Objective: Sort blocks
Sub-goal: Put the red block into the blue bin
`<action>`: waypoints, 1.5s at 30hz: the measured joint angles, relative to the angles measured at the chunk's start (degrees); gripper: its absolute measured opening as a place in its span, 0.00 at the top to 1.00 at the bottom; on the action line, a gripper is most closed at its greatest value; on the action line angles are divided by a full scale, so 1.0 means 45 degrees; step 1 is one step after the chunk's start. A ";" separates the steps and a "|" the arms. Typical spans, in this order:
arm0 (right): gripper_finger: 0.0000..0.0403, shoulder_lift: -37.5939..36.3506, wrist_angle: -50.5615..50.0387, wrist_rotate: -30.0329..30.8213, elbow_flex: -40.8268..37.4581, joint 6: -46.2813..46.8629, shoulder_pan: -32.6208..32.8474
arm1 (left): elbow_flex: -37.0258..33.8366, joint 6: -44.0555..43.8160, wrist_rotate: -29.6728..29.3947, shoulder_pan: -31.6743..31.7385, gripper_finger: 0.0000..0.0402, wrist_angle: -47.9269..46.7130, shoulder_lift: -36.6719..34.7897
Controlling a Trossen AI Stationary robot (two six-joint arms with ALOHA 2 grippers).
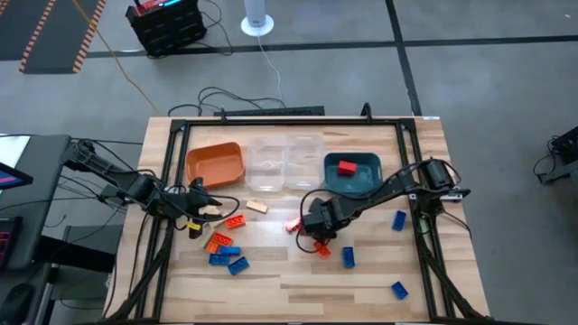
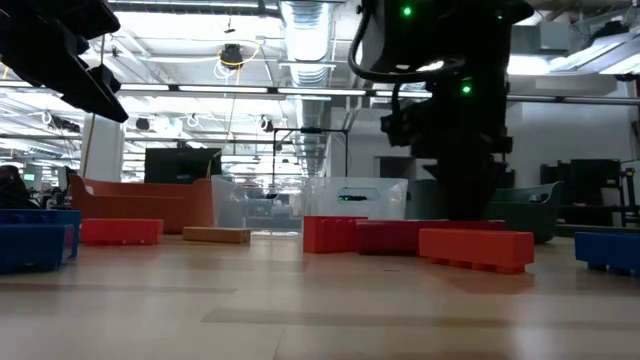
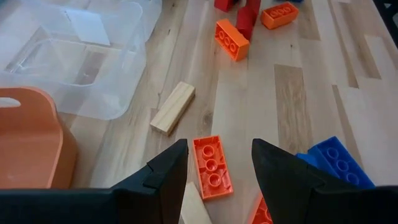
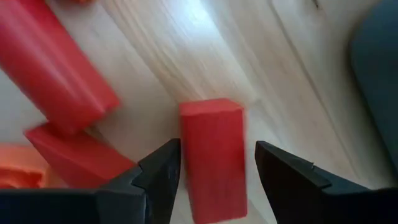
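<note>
My left gripper (image 1: 200, 213) (image 3: 214, 163) hovers open above the table, near the orange tray (image 1: 215, 162), its fingers on either side of an orange brick (image 3: 211, 167) lying studs up. A tan brick (image 3: 173, 107) lies flat just beyond it. My right gripper (image 1: 313, 226) (image 4: 216, 163) is low at mid-table and open, its fingers flanking a red brick (image 4: 212, 155) that lies on the wood. More red bricks (image 4: 56, 68) lie beside it. One red brick (image 1: 346, 167) lies in the teal tray (image 1: 330, 164). My right gripper comes from above with one finger on each side of the red brick's long sides (image 4: 189, 155). The brick lies on the table. Whether the fingers touch it, I cannot tell.
Two clear trays (image 1: 285, 162) stand between the orange and teal trays along the far side. Orange and blue bricks (image 1: 226, 253) cluster near my left gripper. Single blue bricks (image 1: 399, 219) (image 1: 348, 256) (image 1: 398, 289) lie scattered on the right. A black frame (image 1: 411, 171) borders the table.
</note>
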 joint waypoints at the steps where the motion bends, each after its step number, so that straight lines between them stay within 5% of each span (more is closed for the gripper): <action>1: 0.40 0.0000 -0.0091 -0.0012 0.0000 -0.0062 0.0061 | 0.0000 -0.0078 0.0030 0.0001 0.57 -0.0002 -0.0003; 14: 0.42 0.0029 0.0396 -0.0820 -0.0624 -0.0488 0.0134 | 0.0000 -0.0252 0.0283 0.0000 0.57 0.0008 0.0000; 22: 0.61 -0.0058 0.0601 -0.0960 -0.0860 -0.0528 0.0072 | 0.0000 -0.0248 0.0500 0.0000 0.57 0.0003 0.0000; 27: 0.61 -0.0223 0.0074 -0.0639 -0.0898 -0.1078 0.0004 | 0.0000 -0.0223 0.0495 0.0000 0.57 0.0008 -0.0005; 33: 0.61 -0.2446 -0.1523 0.0529 -0.0899 -0.1120 -0.0411 | 0.0000 -0.0474 0.0549 0.0000 0.57 -0.0001 -0.0004; 38: 0.60 -0.4400 -0.2925 0.1335 -0.0891 -0.1175 -0.1621 | -0.0004 -0.0517 0.0549 0.0005 0.57 0.0013 -0.0003; 45: 0.60 -0.4911 -0.3197 0.1614 -0.1263 -0.3639 -0.4420 | 0.0000 -0.0630 0.0330 0.0005 0.57 -0.0002 0.0005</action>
